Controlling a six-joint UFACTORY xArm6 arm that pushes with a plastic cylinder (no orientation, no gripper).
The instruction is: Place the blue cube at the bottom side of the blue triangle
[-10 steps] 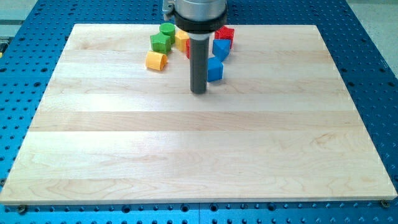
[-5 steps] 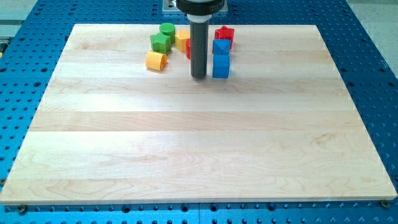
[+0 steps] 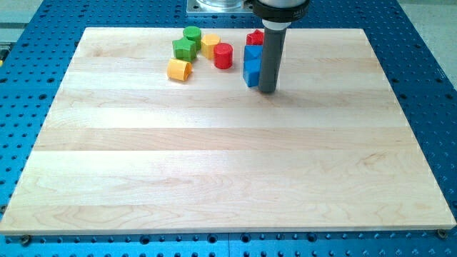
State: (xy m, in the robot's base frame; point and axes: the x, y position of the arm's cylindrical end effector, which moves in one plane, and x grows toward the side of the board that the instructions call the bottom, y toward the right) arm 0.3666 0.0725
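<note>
Rod now stands on the other flank: my tip [image 3: 268, 91], left of the blue cube [image 3: 250, 72] a moment ago, has crossed to touch its right side, holding nothing. The cube sits near the bench's top edge, directly below the blue triangle [image 3: 252, 53], touching it. Placement looks essentially done.

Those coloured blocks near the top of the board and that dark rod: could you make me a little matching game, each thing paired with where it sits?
Things:
1. red cylinder
2. blue cube
3. yellow block
4. my tip

Places:
A. furthest to the view's left of the four
B. just right of the blue cube
C. directly below the blue triangle
D. between the yellow block and the blue cube

Pairs: 1-D, 2-C, 3-A, 4-B
</note>
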